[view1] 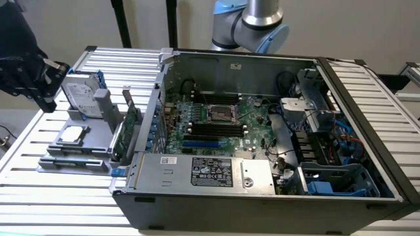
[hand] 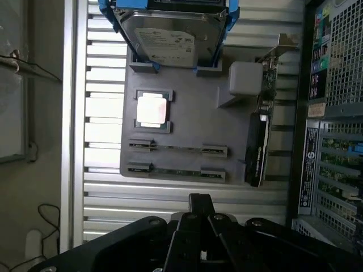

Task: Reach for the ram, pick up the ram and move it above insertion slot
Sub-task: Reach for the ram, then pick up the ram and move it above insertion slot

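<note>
The gripper (hand: 200, 199) hangs pressed shut and empty, apart from the ram (hand: 177, 170); coming down unspread, it would likely jab the stick, not straddle it.

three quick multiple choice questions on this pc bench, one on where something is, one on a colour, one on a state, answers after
1. Where is the claw?
A. down inside the computer case
B. outside the case, by the grey tray
C. pressed on the motherboard

2. What colour is the short socket next to the long black insertion slot rows?
A. red
B. blue
C. white

3. What state is the ram in?
A. lying in the tray's holders
B. plugged into a slot
C. lifted in the claw

Answers:
1 B: the wrist view looks past the claw onto the tray, and in the exterior view the claw is at the exterior view's left of the case.
2 B: it shows bright blue under the black rows.
3 A: the thin green stick sits between two clips on the tray, apart from the claw.
</note>
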### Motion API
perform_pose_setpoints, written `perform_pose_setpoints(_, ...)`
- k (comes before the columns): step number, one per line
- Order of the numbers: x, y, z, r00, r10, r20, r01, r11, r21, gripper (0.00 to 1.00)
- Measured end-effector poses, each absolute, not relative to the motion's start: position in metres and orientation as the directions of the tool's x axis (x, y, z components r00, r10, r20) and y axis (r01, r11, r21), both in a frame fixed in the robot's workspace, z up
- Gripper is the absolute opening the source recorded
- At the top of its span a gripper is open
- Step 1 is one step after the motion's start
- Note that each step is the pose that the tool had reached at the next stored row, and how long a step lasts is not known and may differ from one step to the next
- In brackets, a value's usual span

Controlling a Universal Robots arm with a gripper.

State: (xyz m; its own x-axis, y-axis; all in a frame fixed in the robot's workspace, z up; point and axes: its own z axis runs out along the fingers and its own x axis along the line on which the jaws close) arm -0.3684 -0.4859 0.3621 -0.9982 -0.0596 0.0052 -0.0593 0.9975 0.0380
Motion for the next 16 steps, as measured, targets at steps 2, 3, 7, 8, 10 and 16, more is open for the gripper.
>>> perform_pose_setpoints(2,-0.3684,-0.4859,0.3613,-0.996,-0.094,0.007,-0.093,0.995,0.038,0.11)
perform_pose_setpoints(3,-0.3684,-0.4859,0.3609,-0.994,-0.112,0.007,-0.112,0.993,0.038,0.11)
perform_pose_setpoints(7,-0.3684,-0.4859,0.3595,-0.983,-0.183,0.009,-0.183,0.982,0.039,0.11)
perform_pose_setpoints(8,-0.3684,-0.4859,0.3592,-0.980,-0.201,0.009,-0.201,0.979,0.039,0.11)
perform_pose_setpoints(10,-0.3684,-0.4859,0.3586,-0.972,-0.236,0.010,-0.236,0.971,0.039,0.11)
perform_pose_setpoints(16,-0.3684,-0.4859,0.3568,-0.940,-0.341,0.010,-0.340,0.940,0.039,0.11)
